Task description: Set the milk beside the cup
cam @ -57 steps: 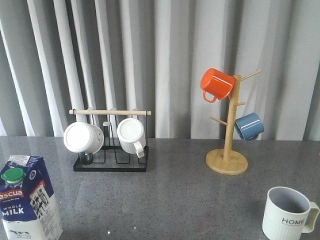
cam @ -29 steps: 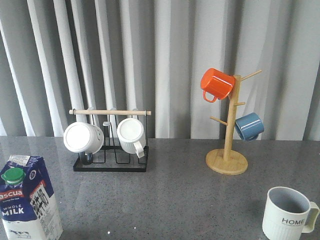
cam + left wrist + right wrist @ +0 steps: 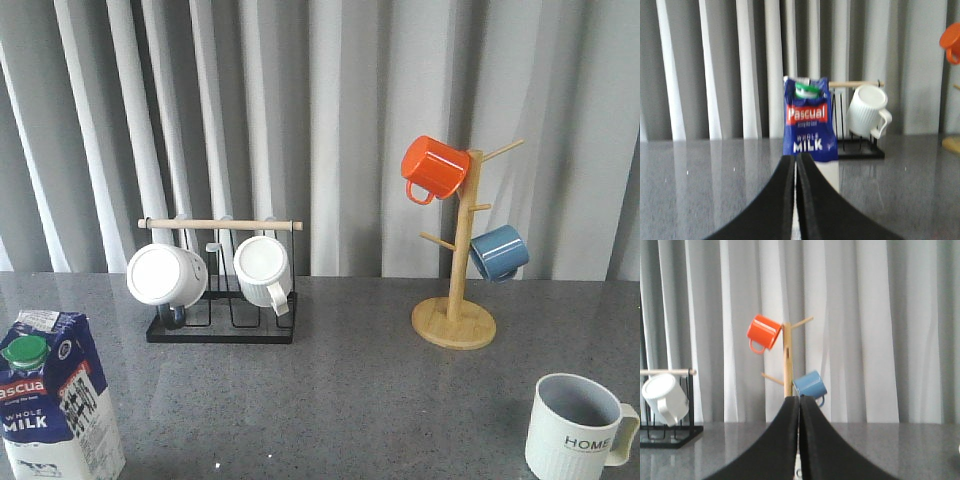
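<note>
We see the right gripper (image 3: 799, 440) with fingers pressed together, aimed at a wooden mug tree (image 3: 787, 362) bearing an orange mug (image 3: 764, 333) and a blue mug (image 3: 810, 386); a white mug (image 3: 662, 396) hangs on a black rack (image 3: 670, 432) over the grey counter (image 3: 880, 450).

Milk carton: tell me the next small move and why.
Probably open the left claw and ease it toward the milk. Its jaws are shut and empty, the carton stands straight ahead of it, untouched at the table's left, far from the cup at the right.
</note>
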